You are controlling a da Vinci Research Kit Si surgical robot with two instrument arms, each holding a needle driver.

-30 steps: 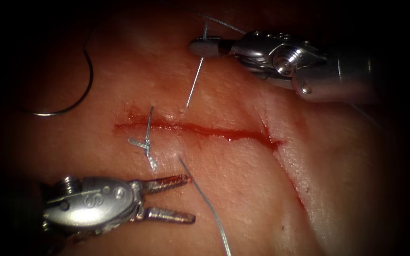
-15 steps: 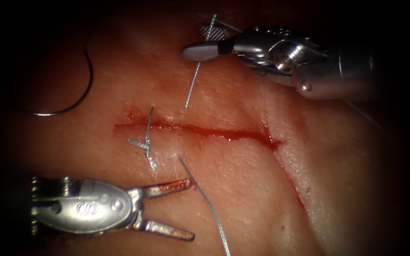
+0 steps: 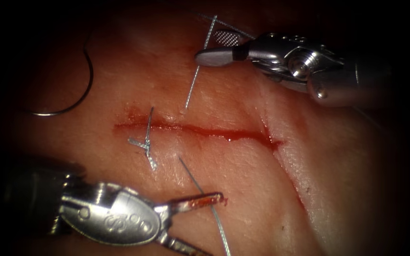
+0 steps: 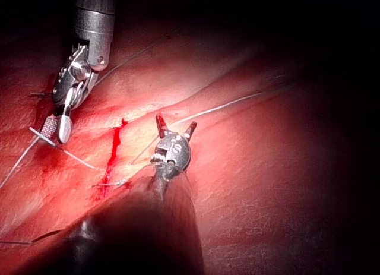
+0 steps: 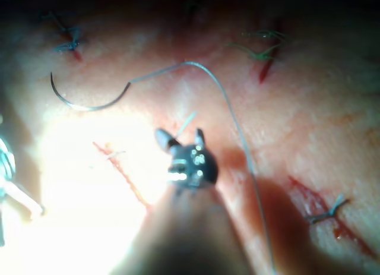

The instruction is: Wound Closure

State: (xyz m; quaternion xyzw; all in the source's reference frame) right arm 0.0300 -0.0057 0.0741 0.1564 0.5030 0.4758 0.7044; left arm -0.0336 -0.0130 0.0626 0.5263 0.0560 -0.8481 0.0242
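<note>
In the endoscope view the left end effector (image 3: 212,223) sits below the cut (image 3: 200,131) with its jaws spread apart and holding nothing, the upper jaw smeared with red fluid (image 3: 231,137) and lying against the thread (image 3: 205,199) that runs down from the tissue (image 3: 243,189) just below the cut. The right end effector (image 3: 219,47) hovers above the cut with its jaws parted, and a second run of thread passes between them without being clamped; this strand slants down to the tissue just above the cut. The needle (image 3: 79,92) lies free on the tissue well to the left of the cut, outside the tissue, held by neither tool; its curve opens towards the left, with its long axis running roughly up and down. A finished stitch (image 3: 147,140) crosses the left end of the cut, its cut ends sticking out below. The right wrist view adds what the endoscope cannot: the needle (image 5: 89,100) joins a long loop of thread (image 5: 231,114) that sweeps past the right end effector (image 5: 181,135), and older stitched cuts (image 5: 326,212) lie nearby. The left wrist view shows the left end effector (image 4: 176,128) spread in a V close to a thread (image 4: 231,103), and the right end effector (image 4: 56,129) parted around its strand.
</note>
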